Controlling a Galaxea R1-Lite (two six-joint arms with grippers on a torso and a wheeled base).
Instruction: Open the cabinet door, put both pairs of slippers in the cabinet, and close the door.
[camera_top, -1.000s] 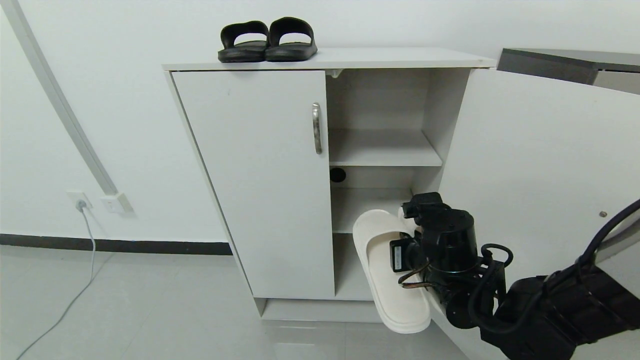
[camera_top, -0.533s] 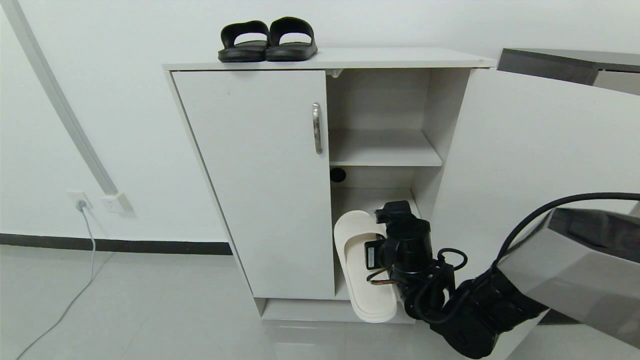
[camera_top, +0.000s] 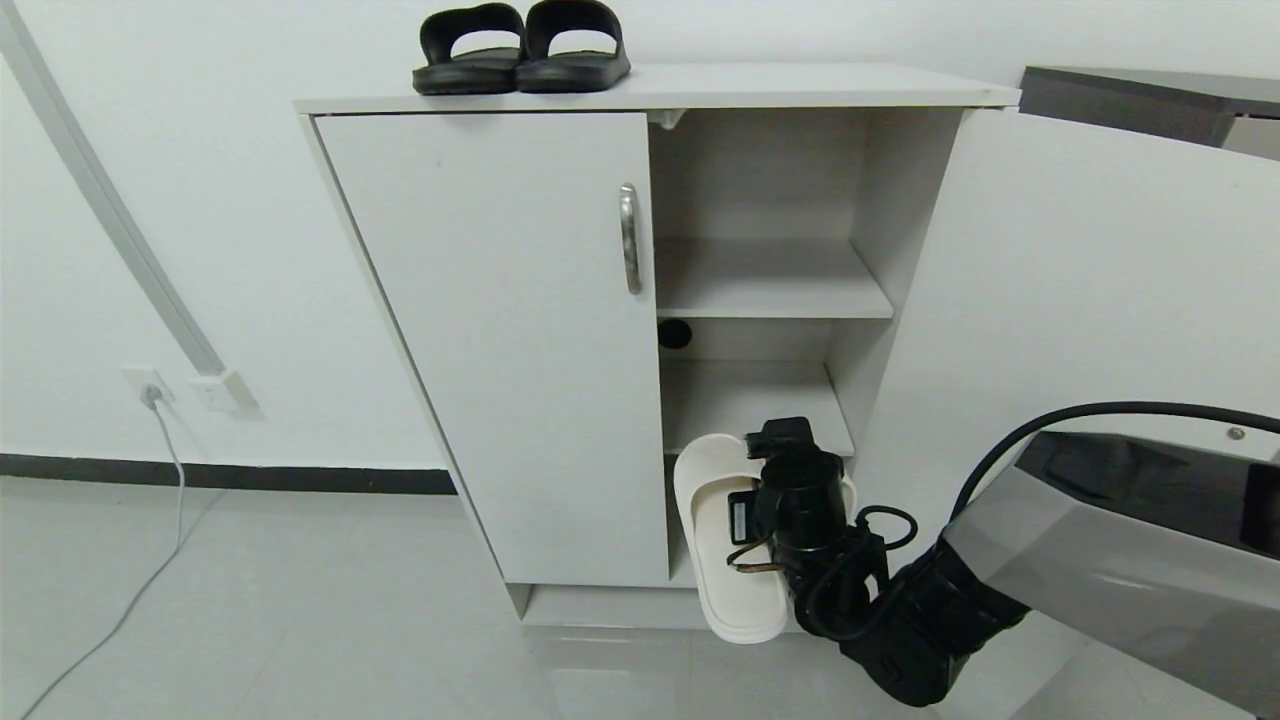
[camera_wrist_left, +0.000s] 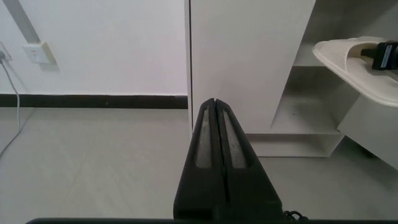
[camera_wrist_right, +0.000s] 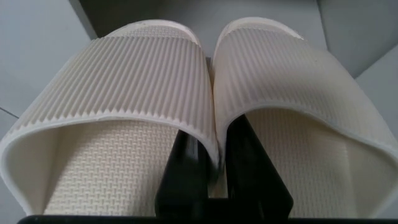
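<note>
The right hand grasps the white slippers at the cabinet bottom opening, between shut left door and open right door; left hand clenched above floor.

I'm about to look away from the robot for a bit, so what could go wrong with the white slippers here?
The right gripper pinches the white slippers only by their inner strap edges, so one could slip free. The pair's toes sit near the front edge of the lower shelf and close to the closed door, so pushing in could snag either.
</note>
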